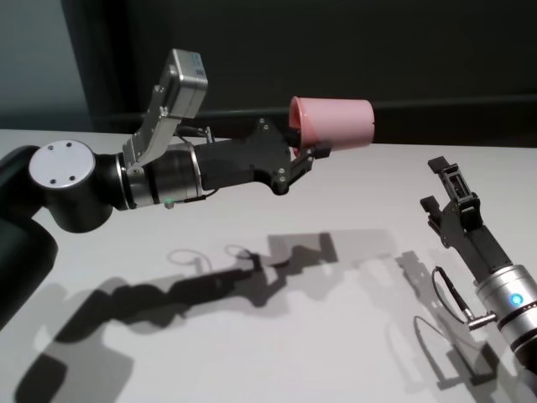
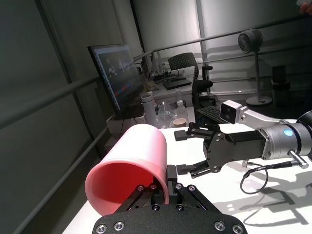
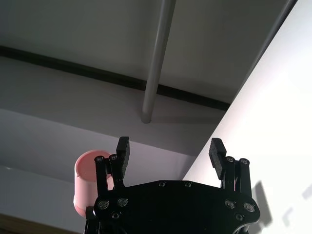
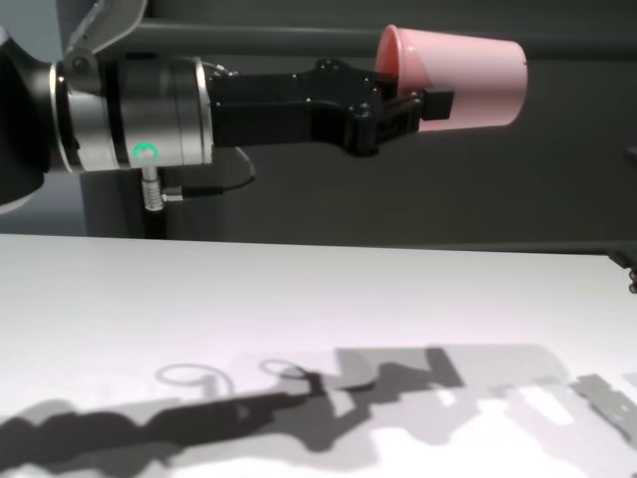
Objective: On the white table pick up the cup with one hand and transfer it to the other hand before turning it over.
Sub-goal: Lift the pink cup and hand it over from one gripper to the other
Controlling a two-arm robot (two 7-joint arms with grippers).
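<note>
My left gripper (image 1: 309, 148) is shut on the rim of the pink cup (image 1: 336, 122) and holds it on its side high above the white table (image 1: 352, 336), base pointing right. One finger sits inside the rim, as the left wrist view (image 2: 163, 183) shows on the cup (image 2: 131, 161). The chest view shows the same grip (image 4: 418, 105) on the cup (image 4: 468, 82). My right gripper (image 1: 445, 189) is open and empty, lower and to the right, apart from the cup. The cup (image 3: 84, 180) shows beyond its open fingers (image 3: 169, 146).
A dark grey wall with a horizontal bar (image 1: 436, 105) runs behind the table. The arms' shadows lie on the tabletop (image 4: 299, 299). The left wrist view shows a monitor (image 2: 117, 75), a chair (image 2: 187, 66) and a fan (image 2: 251, 41) beyond the table.
</note>
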